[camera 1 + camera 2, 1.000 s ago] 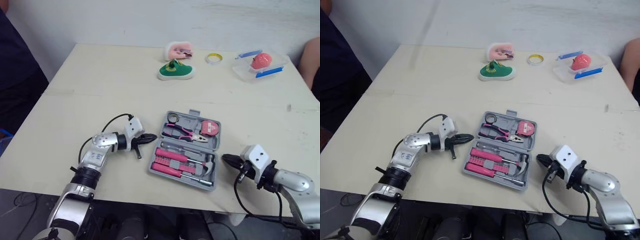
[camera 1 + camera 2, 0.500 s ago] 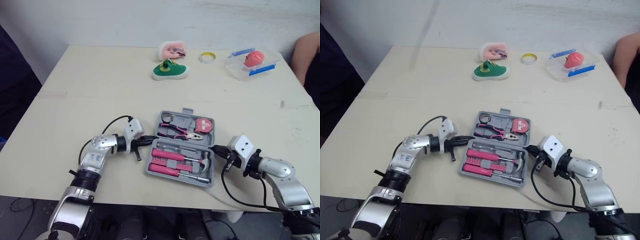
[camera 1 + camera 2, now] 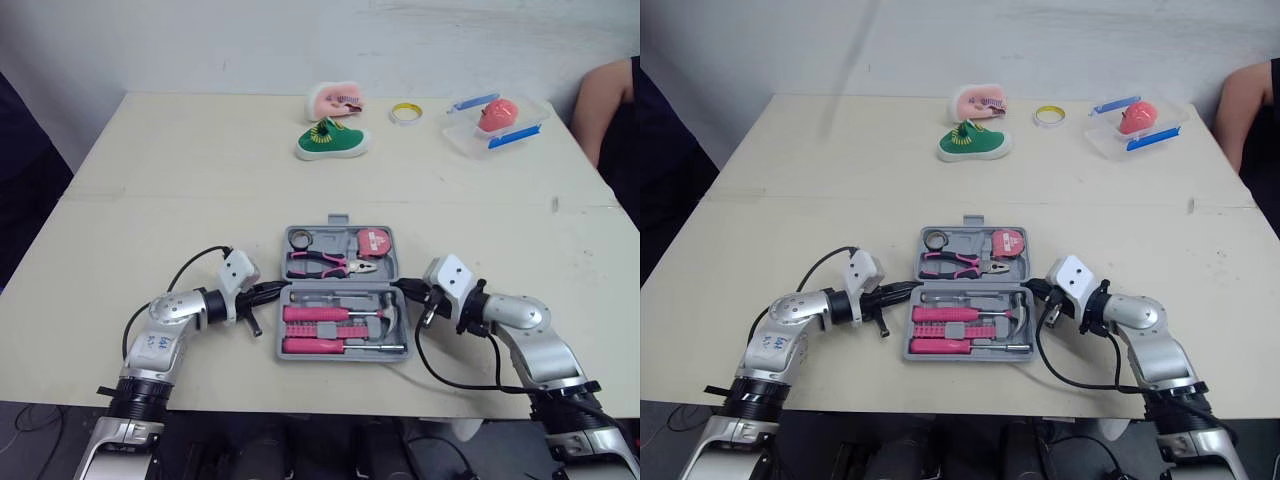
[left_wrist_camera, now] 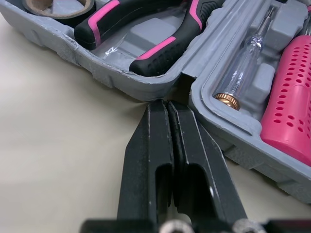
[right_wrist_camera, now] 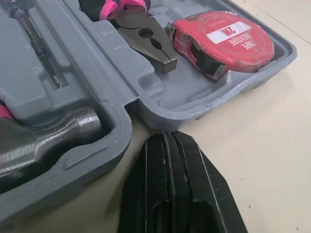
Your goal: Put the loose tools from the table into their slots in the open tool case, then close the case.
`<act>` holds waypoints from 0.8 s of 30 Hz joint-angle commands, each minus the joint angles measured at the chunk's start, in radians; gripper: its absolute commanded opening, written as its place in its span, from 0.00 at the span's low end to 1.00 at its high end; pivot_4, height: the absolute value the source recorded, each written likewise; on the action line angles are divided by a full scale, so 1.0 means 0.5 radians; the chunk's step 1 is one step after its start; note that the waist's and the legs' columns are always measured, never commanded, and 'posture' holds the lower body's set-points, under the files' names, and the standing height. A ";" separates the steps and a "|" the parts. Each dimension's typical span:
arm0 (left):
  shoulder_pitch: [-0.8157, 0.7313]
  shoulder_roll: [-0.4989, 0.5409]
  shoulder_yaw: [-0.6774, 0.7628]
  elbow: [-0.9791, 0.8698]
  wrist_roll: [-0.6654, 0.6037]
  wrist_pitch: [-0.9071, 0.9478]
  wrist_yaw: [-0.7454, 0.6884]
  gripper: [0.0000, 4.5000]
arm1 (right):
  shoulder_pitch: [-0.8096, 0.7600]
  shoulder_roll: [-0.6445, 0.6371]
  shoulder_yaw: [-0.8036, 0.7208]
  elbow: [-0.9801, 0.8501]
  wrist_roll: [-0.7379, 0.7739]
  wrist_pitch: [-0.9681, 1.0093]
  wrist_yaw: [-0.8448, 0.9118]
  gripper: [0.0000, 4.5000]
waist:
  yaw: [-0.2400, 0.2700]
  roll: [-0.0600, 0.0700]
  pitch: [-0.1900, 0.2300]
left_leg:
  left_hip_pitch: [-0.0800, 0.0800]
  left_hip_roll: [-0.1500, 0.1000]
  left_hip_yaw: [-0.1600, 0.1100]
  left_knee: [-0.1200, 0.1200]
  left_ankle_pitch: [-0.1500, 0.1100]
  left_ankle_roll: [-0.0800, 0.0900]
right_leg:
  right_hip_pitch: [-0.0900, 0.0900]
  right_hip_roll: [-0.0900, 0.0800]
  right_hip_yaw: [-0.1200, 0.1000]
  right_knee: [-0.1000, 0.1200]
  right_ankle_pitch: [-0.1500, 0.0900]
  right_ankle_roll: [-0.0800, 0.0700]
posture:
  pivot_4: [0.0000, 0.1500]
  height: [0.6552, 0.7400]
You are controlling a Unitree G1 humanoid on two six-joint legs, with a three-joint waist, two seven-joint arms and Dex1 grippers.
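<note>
Left gripper [image 4: 167,103], fingers pressed together and holding nothing, points its tip into the hinge notch on the facing side of the open grey tool case [image 4: 116,77]. The case lies on the table [image 3: 200,170] between both grippers, with pliers [image 3: 325,264], tape measure [image 3: 373,243], pink screwdrivers [image 3: 310,313] and hammer [image 3: 397,313] seated in slots. Right gripper [image 5: 167,136], likewise closed tight and empty, meets the opposite notch. Loading looks finished; closing comes next, needing one half lifted and folded over.
</note>
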 commanded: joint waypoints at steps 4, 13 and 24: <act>0.002 -0.015 -0.023 -0.013 0.028 -0.026 0.106 0.00 | -0.008 0.026 0.112 -0.074 0.017 0.006 0.130 0.01 | 0.000 0.000 0.000 | 0.001 0.000 0.000 0.000 0.000 -0.001 | 0.000 0.000 0.000 0.001 0.000 0.000 | 1.00 1.00; -0.082 -0.015 -0.050 0.093 0.055 -0.055 0.119 0.00 | 0.084 -0.001 0.074 -0.166 0.011 0.077 0.109 0.01 | 0.006 0.000 0.000 | 0.001 0.000 0.000 0.000 -0.001 -0.002 | 0.000 0.000 0.000 0.000 0.000 -0.001 | 1.00 1.00; 0.005 0.197 0.117 0.127 -0.039 -0.094 0.043 0.00 | 0.285 -0.169 -0.209 -0.252 0.019 -0.056 -0.038 0.01 | 0.006 0.000 0.000 | 0.001 0.000 -0.001 -0.002 -0.002 -0.002 | 0.000 0.000 -0.001 -0.001 -0.001 -0.001 | 1.00 1.00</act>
